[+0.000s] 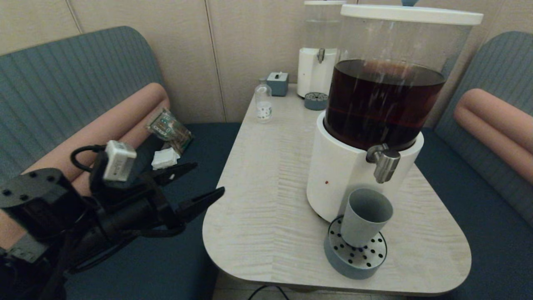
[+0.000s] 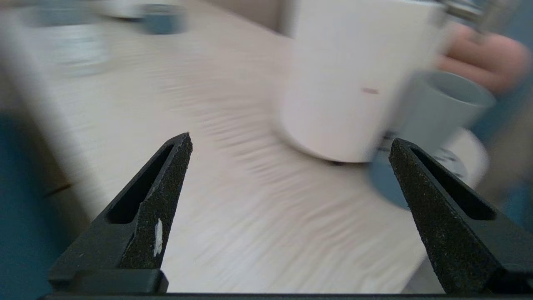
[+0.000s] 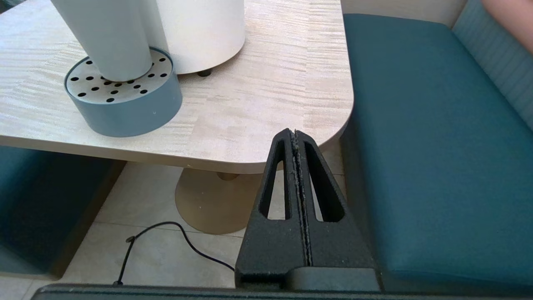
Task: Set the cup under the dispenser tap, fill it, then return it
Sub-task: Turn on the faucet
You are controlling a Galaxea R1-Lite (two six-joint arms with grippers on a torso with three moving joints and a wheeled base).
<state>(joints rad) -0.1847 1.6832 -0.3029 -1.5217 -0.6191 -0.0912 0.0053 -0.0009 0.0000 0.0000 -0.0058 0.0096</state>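
The grey-blue cup (image 1: 364,216) stands upright on the round perforated drip tray (image 1: 356,254), right below the brushed-steel tap (image 1: 384,162) of the big dispenser (image 1: 358,166) holding dark brown liquid. In the left wrist view the cup (image 2: 437,108) shows beside the dispenser's white base (image 2: 345,83). My left gripper (image 1: 200,183) hovers open off the table's left edge, well apart from the cup, nothing between its fingers (image 2: 166,187). My right gripper (image 3: 295,135) is shut and empty, low by the table's near right corner, outside the head view. The cup (image 3: 108,37) and tray (image 3: 125,96) show there too.
At the back of the table (image 1: 266,179) stand a second dispenser (image 1: 318,54) with clear liquid, its small drip tray (image 1: 315,101), a small clear labelled bottle (image 1: 263,104) and a grey box (image 1: 277,83). Teal benches flank the table. A cable (image 3: 166,246) lies on the floor.
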